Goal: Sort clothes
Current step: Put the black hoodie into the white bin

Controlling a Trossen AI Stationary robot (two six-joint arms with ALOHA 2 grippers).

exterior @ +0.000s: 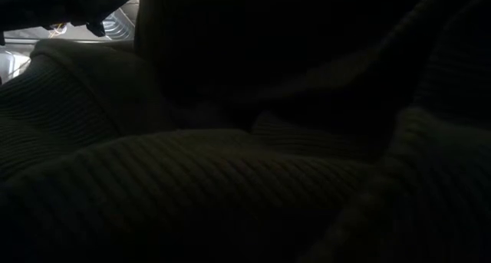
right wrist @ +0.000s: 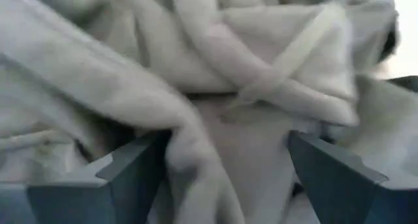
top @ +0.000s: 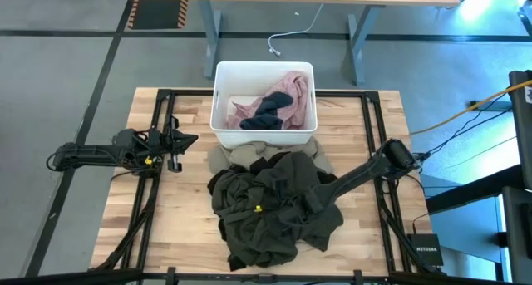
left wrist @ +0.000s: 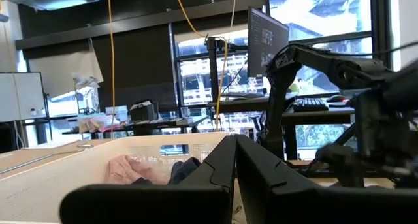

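Since our right gripper [top: 306, 203] is already down in the heap, we list the risks by part.

Right gripper: its fingers [right wrist: 134, 166] stand spread with a thick fold of olive-green garment [top: 266, 206] between them, nothing pinched yet; we judge that closing here may bunch up more than one layer.

Clothes heap: olive-green, black and a beige-tan piece [top: 241, 156] lie tangled in the middle of the table [top: 187, 227], touching the front of the white bin [top: 221, 98]; a lift could drag neighbours along or off the edge.

Bin contents: a pale pink shirt [top: 287, 92] and a navy piece [top: 264, 115] lie inside; a trailing sleeve could snag the bin's rim and shift it.

Left gripper: our left gripper [top: 184, 140] waits at the table's left side, well apart from the heap, fingers [left wrist: 215, 175] pressed together and empty; no help if the load sags.

Low view: fabric covers the lens, so we would miss a drop there.
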